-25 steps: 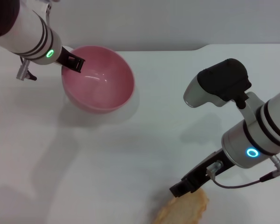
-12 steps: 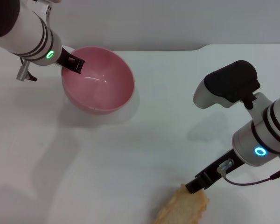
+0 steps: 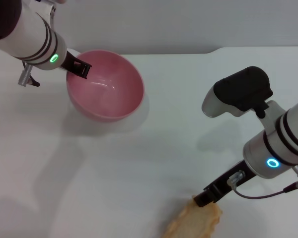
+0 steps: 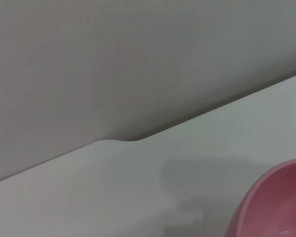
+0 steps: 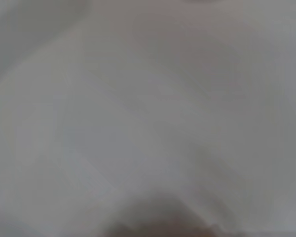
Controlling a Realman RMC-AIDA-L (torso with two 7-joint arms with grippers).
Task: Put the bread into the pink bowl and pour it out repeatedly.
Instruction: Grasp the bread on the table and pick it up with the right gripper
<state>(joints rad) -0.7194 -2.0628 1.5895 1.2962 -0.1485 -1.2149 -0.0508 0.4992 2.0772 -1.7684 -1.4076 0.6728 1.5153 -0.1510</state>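
Well apart from the pink bowl [image 3: 105, 89], toward the robot and to its right, lies the bread [image 3: 194, 222] on the white table [image 3: 114, 168], not yet bagged in any sense. Bowl empty, upright, with the left gripper [image 3: 78, 68] clamped on its rim. At the bread's near end, the right gripper [image 3: 204, 199] touching or just above it; cannot tell whether its claw is apart or together. Judged early in a cycle: lifting, dropping in, and pouring all left.

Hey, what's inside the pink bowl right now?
Nothing: the pink bowl shows only bare pink interior. The left hand is at its rim. The bread lies on the table by the right hand.
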